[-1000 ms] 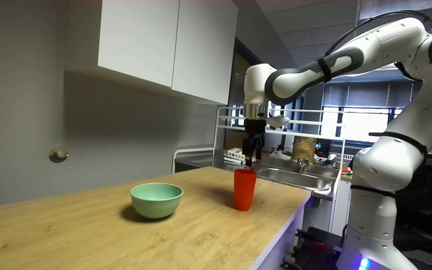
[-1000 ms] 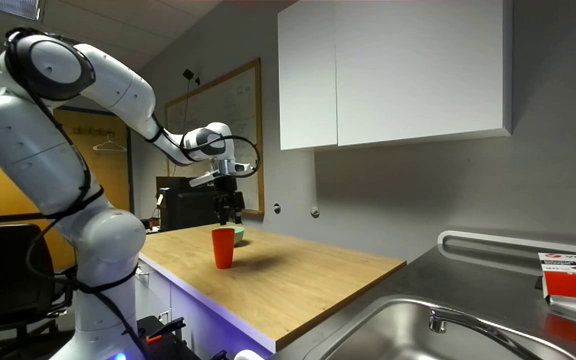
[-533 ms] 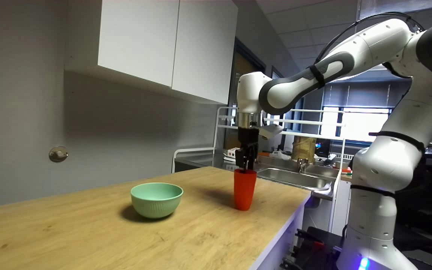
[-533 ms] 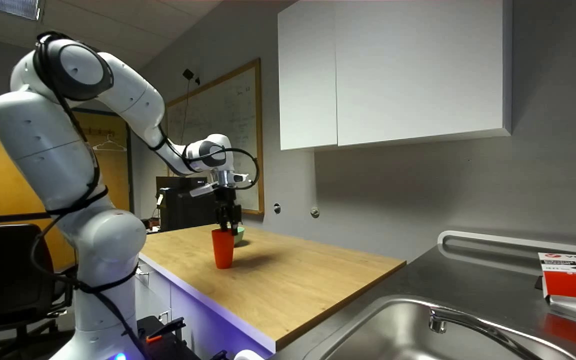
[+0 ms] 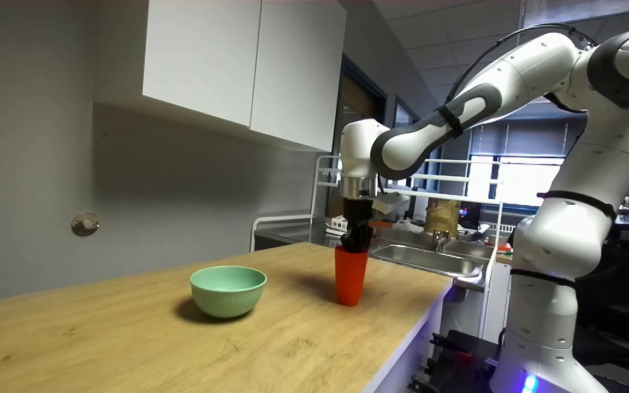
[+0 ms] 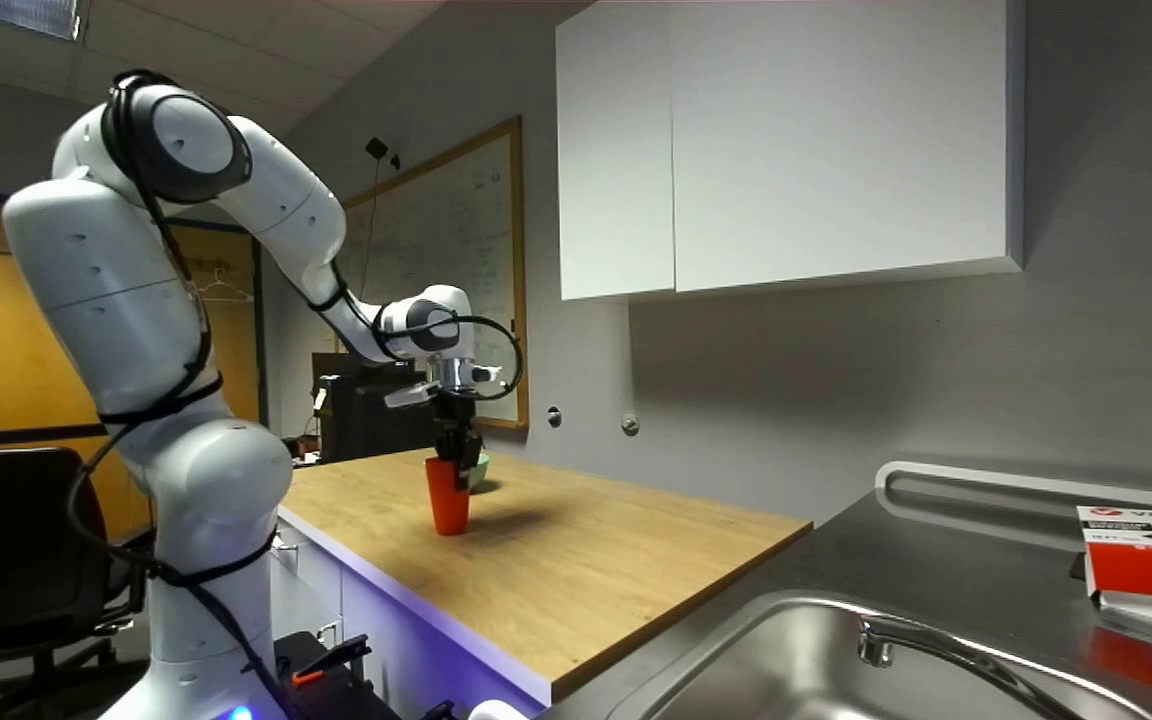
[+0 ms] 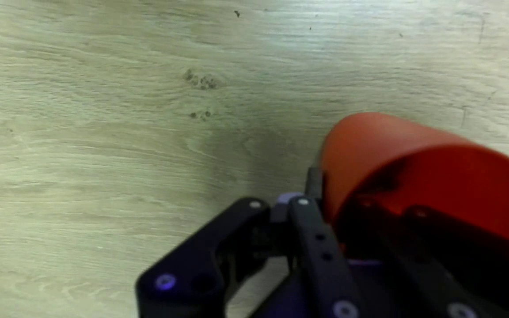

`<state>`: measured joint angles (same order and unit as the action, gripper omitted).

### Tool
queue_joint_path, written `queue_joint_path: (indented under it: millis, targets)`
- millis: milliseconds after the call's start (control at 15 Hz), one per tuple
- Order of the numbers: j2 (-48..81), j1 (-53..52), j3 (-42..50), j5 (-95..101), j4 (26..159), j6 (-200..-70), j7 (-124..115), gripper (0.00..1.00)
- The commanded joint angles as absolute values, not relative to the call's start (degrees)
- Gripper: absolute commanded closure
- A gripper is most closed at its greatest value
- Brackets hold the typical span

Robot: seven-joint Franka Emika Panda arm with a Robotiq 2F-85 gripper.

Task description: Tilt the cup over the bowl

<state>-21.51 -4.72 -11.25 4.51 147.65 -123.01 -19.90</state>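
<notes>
The cup [image 5: 350, 277], a red-orange tumbler, stands nearly upright on the wooden counter in both exterior views. My gripper [image 7: 330, 194] has come down on its rim and pinches the cup wall. One of the dark fingers [image 7: 314, 183] presses the outside of the wall in the wrist view; the other is inside the cup, dim in its shadow. The cup's base touches the wood. The mint-green bowl [image 5: 227, 297] sits apart from the cup on the counter. In an exterior view the bowl [image 6: 479, 472] is partly hidden behind cup and gripper.
A wooden counter [image 5: 129, 338] carries both cup and bowl, with a wall behind it. White cabinets [image 5: 200, 60] hang above. Beyond the counter's end are a metal sink [image 6: 796, 650], a white rack [image 5: 489, 240] and a red and white box [image 6: 1151, 555].
My gripper has come down from above the cup onto its rim, one finger inside, and has closed on the wall. The cup has shifted slightly toward the bowl's side. The bowl has not moved.
</notes>
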Motion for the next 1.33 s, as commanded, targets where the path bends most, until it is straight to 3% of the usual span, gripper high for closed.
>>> queue_joint_path:
  millis: [0,733,1267]
  targets:
    - [-20.7,-4.4,-12.7,5.5,145.8,-121.2,-23.7,0.98]
    - [-7.5,-6.3,-24.2,24.1,123.7,-95.6,-49.9,0.98]
    - [12.5,-15.0,-21.1,32.5,99.2,-79.8,-53.2,0.99]
